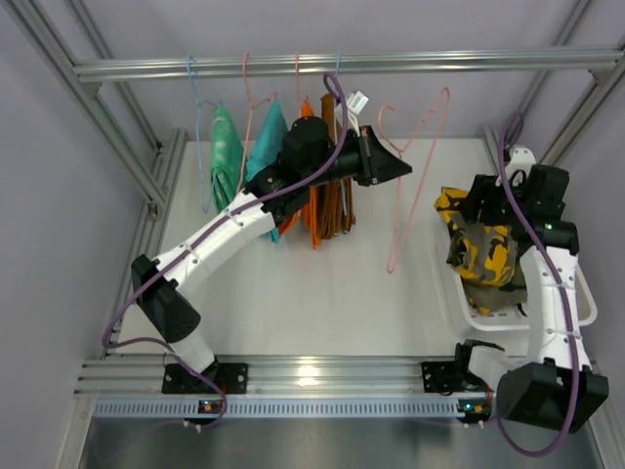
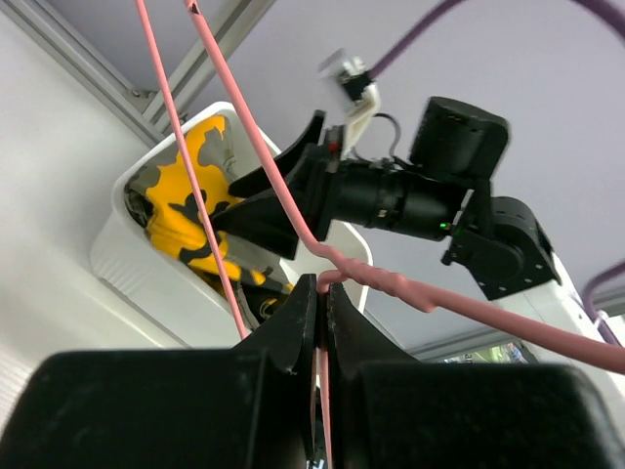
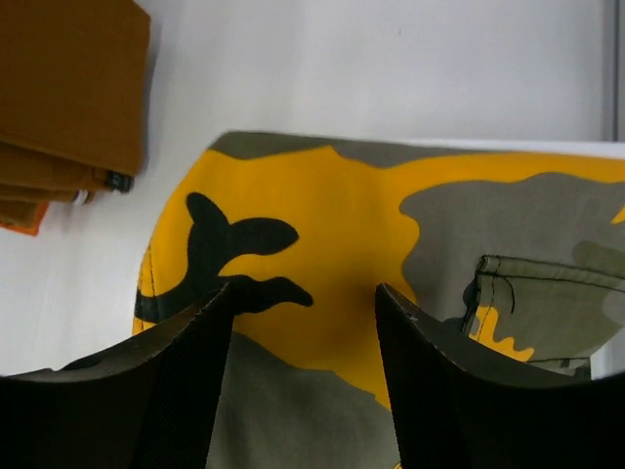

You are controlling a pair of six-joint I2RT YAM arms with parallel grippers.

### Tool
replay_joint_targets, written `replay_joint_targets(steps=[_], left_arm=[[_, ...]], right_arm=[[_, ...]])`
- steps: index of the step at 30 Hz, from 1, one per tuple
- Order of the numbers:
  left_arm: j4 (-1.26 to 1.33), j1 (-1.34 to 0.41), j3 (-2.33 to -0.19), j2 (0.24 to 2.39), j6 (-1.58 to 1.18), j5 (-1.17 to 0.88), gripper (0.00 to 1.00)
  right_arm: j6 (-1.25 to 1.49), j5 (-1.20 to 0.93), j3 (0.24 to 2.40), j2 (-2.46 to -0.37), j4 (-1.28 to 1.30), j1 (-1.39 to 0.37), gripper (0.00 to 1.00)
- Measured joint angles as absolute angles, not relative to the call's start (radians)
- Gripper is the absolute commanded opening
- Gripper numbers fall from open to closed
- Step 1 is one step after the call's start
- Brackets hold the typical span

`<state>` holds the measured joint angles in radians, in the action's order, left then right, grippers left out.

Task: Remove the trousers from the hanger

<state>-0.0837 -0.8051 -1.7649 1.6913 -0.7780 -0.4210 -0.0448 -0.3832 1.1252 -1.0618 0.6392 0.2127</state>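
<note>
The yellow-and-dark patterned trousers (image 1: 480, 252) lie bunched in a white basket (image 1: 589, 298) at the right. My right gripper (image 3: 305, 293) hovers open just over this cloth (image 3: 332, 225), with nothing between its fingers. My left gripper (image 2: 324, 288) is raised by the rail and shut on the wire of an empty pink hanger (image 2: 430, 293). In the top view that hanger (image 1: 418, 186) dangles beside the left gripper (image 1: 400, 171). Green (image 1: 227, 156), teal (image 1: 266, 147), orange (image 1: 312, 220) and brown trousers (image 1: 339, 210) hang on other hangers behind the left arm.
The metal rail (image 1: 342, 64) crosses the back and carries the hangers. Frame posts stand at both back corners. The right arm (image 2: 430, 195) and the basket (image 2: 127, 264) show in the left wrist view. Brown trousers (image 3: 68, 88) fill the right wrist view's upper left corner.
</note>
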Motion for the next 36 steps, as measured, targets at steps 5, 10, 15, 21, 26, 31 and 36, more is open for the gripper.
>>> replay_joint_targets(steps=[5,10,15,21,26,31,36], left_arm=[[-0.084,-0.806,-1.765,1.691,-0.778,-0.421,0.00],[-0.087,-0.806,-1.765,1.689,-0.772,-0.421,0.00],[-0.087,-0.806,-1.765,1.685,-0.763,-0.421,0.00],[-0.091,-0.806,-1.765,1.685,-0.754,-0.416,0.00],[-0.115,-0.807,-1.765,1.685,-0.751,-0.390,0.00],[-0.149,-0.820,-1.765,1.685,-0.736,-0.331,0.00],[-0.223,-0.878,-1.784,1.689,-0.710,-0.203,0.00]], right_arm=[[-0.083,-0.339,1.038,-1.131,0.636,0.215,0.59],[-0.124,-0.277,0.959,-1.230,0.631,0.242,0.63],[-0.195,-0.226,0.929,-1.283,0.649,0.251,0.83],[-0.302,-0.191,0.932,-1.320,0.694,0.252,0.93],[-0.350,-0.245,0.941,-1.239,0.738,0.265,0.93],[-0.310,-0.354,1.073,-1.014,0.762,0.271,0.95],[-0.215,-0.479,1.274,-0.830,0.752,0.272,0.87]])
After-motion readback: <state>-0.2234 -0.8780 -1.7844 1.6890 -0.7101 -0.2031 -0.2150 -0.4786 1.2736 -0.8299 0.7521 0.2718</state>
